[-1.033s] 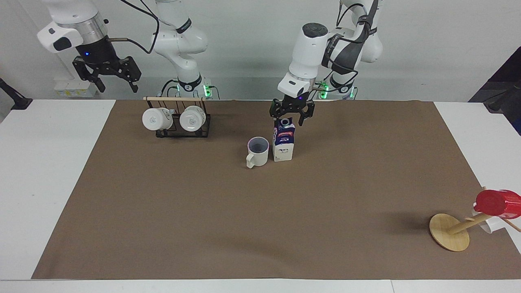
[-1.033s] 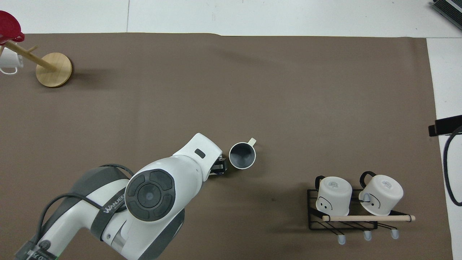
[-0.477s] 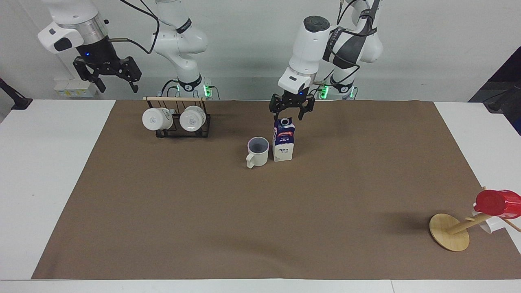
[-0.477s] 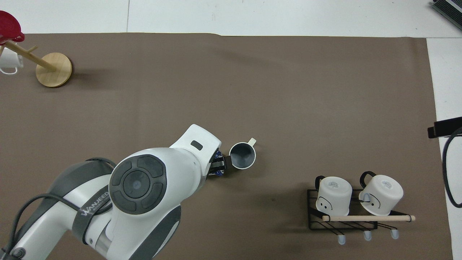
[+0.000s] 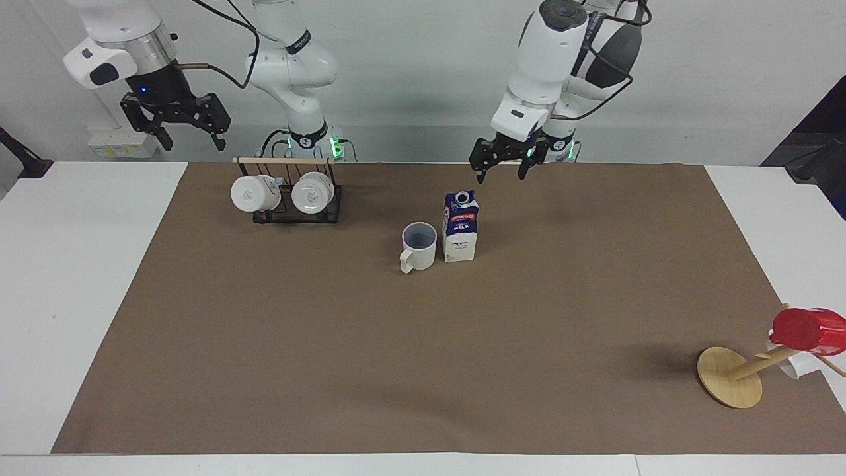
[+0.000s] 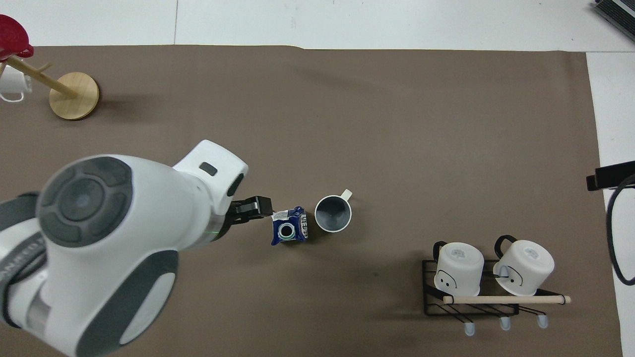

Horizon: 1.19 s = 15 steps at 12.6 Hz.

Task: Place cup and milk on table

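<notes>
Since prior frame: left gripper (image 5: 501, 170) has risen clear of milk (image 5: 460, 227), jaws released, empty | right gripper (image 5: 176, 123) waits raised, jaws spread, empty | cup (image 5: 419, 246) stands upright just beside milk on table (image 5: 595, 277) | judged: placement complete, nothing left but arm withdrawal.

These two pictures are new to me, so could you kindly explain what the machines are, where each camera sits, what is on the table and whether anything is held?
Two white robot arms work at one table under a brown sheet. One camera faces them across it; the other looks down from above their end.

In the middle stand the cup and, touching or nearly so, the milk.

The black rack near the right arm carries two white mugs. The tilted wooden stand at the left arm's end carries a red cup.

Nothing is held. The left gripper hangs open, raised toward its base from the milk. The right gripper waits open, raised by the rack.
</notes>
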### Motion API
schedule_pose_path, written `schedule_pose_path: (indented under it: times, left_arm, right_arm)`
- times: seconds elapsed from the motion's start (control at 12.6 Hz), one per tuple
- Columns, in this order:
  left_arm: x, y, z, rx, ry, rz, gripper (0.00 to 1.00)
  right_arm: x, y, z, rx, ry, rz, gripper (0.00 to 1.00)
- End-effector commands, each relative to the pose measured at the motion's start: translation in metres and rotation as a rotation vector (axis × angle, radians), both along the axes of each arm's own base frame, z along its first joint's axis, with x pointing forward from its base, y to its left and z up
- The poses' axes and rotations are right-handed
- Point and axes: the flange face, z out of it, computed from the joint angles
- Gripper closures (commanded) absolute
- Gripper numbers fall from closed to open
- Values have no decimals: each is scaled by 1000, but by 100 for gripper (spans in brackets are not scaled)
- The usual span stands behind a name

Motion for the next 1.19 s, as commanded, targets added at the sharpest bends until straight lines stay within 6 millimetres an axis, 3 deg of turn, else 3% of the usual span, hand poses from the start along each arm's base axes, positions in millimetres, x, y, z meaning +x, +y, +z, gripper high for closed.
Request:
schedule_pose_path:
  times: [0.0, 0.16, 0.48, 0.79, 1.11]
  left_arm:
    - [4, 52, 16, -3, 20, -26, 0]
    - [7, 86, 39, 27, -1, -45, 0]
    - [10, 141, 46, 57, -11, -132, 0]
    - [9, 160, 47, 59, -3, -95, 0]
    - [10, 155, 48, 58, -9, -101, 0]
  right_arm:
    - [-9, 0, 0, 8, -15, 4, 0]
    - [-9, -1, 0, 8, -14, 2, 0]
    - [5, -2, 2, 7, 13, -9, 0]
    - [3, 1, 2, 6, 4, -34, 0]
    - [2, 0, 2, 6, 4, -33, 0]
